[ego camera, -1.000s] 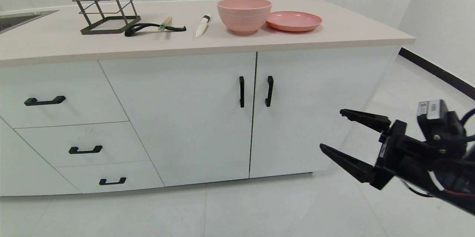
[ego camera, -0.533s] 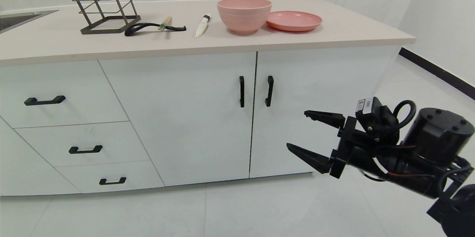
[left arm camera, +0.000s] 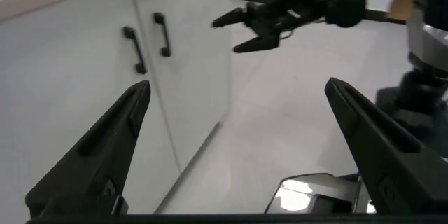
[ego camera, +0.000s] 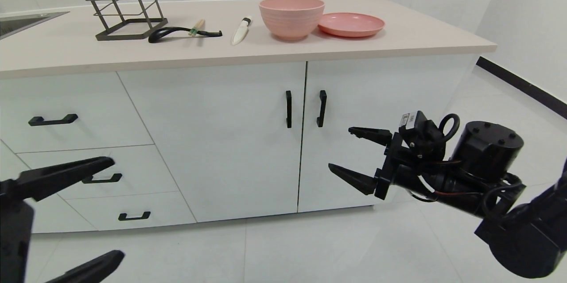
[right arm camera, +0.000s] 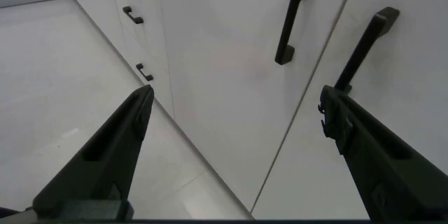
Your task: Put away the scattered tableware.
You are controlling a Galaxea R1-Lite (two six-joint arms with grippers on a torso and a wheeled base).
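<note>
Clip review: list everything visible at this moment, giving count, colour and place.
bowl: one, pink, on countertop
plate: one, pink, right of the bowl
knife: one, white, left of the bowl
ladle: one, black, beside the rack
wooden utensil: one, tan, at the ladle's handle
wire rack: one, black, countertop left
sink: one, grey, far left
cabinet doors: two, white, black handles
drawers: three, white, left
left gripper: black, before the drawers, jaws open
right gripper: black, before the right door, jaws open
</note>
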